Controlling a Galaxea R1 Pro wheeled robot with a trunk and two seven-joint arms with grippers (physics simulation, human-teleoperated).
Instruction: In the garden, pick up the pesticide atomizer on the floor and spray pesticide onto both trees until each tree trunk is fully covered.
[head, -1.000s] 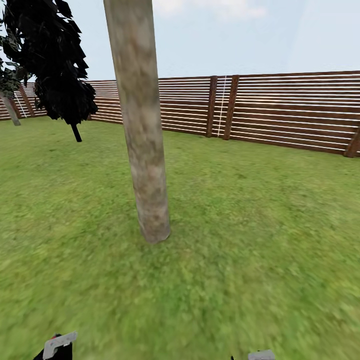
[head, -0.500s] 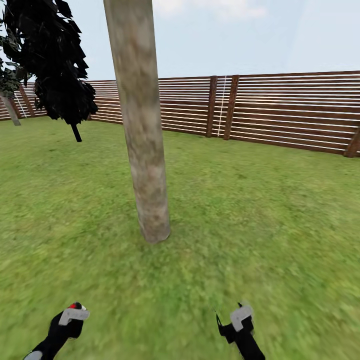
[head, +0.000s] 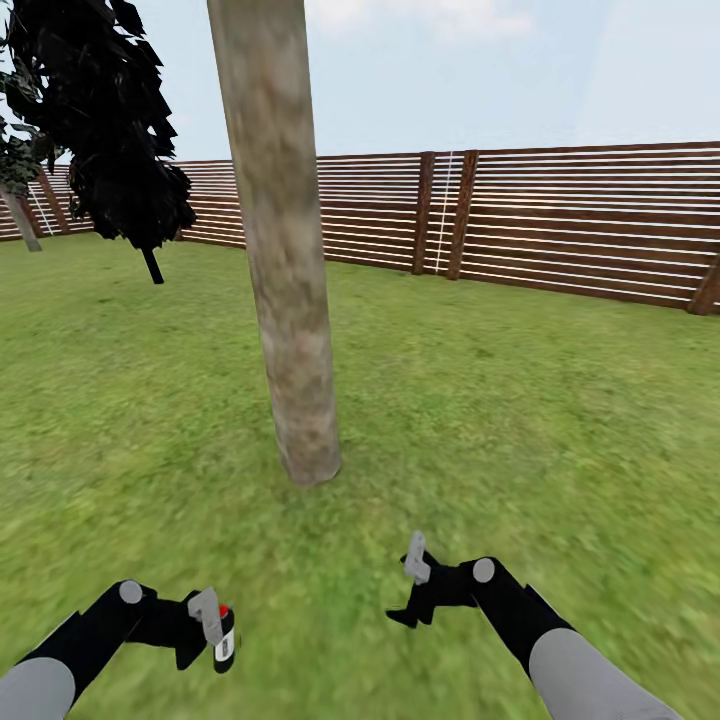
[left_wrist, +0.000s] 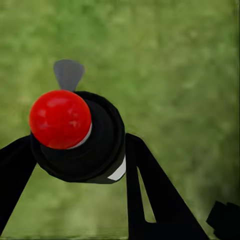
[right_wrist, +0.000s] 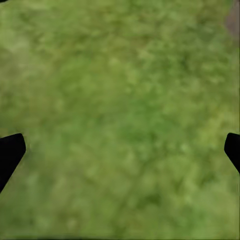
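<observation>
The pesticide atomizer (head: 224, 637) is clamped upright in the left gripper (head: 207, 630), red top up, label outward. The right gripper (head: 412, 592) is spread wide with nothing in it, just grass seen between its fingers. The tree trunk (head: 290, 330) is planted straight ahead, a bit right of the bottle, so spraying looks like the left arm's job: nozzle swung forward toward the bark.
</observation>
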